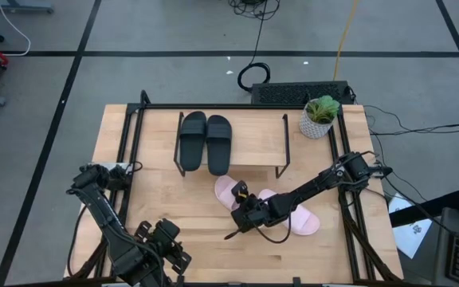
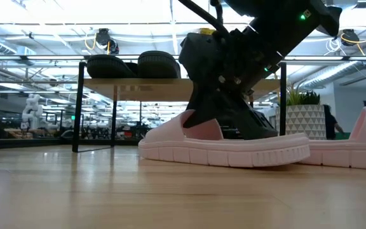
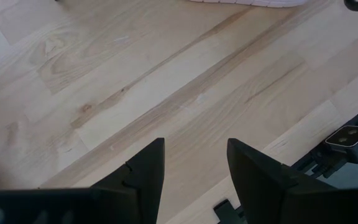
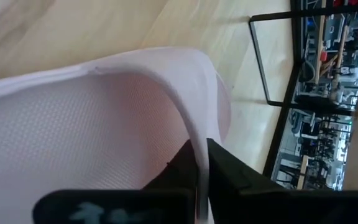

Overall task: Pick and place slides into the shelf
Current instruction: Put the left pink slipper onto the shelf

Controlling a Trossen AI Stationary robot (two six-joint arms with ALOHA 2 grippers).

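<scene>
Two black slides [image 1: 205, 142] lie side by side on the wood top of the shelf [image 1: 253, 139], also seen on the shelf [image 2: 189, 87] in the low view as black slides [image 2: 132, 65]. Two pink slides rest with their soles on the table in front of it: the left pink slide [image 1: 228, 190] [image 2: 221, 147] and the right pink slide [image 1: 301, 222] [image 2: 361, 143]. My right gripper [image 1: 244, 206] [image 4: 201, 171] is shut on the left pink slide's strap. My left gripper [image 1: 162, 243] [image 3: 194, 168] is open over bare table near the near edge. My right gripper pinches the wide strap of the left pink slide at its edge [image 4: 199, 134], one finger [image 4: 176, 171] inside under the strap and the other finger [image 4: 235, 171] outside. It comes slanting down from the right. The sole [image 2: 227, 156] lies on the table.
A potted plant [image 1: 319, 118] [image 2: 304, 114] stands at the table's far right corner beside the shelf. Black frame rails [image 1: 130, 159] run along the table's left and right sides. Bare wood [image 3: 135, 93] lies in front of the left gripper.
</scene>
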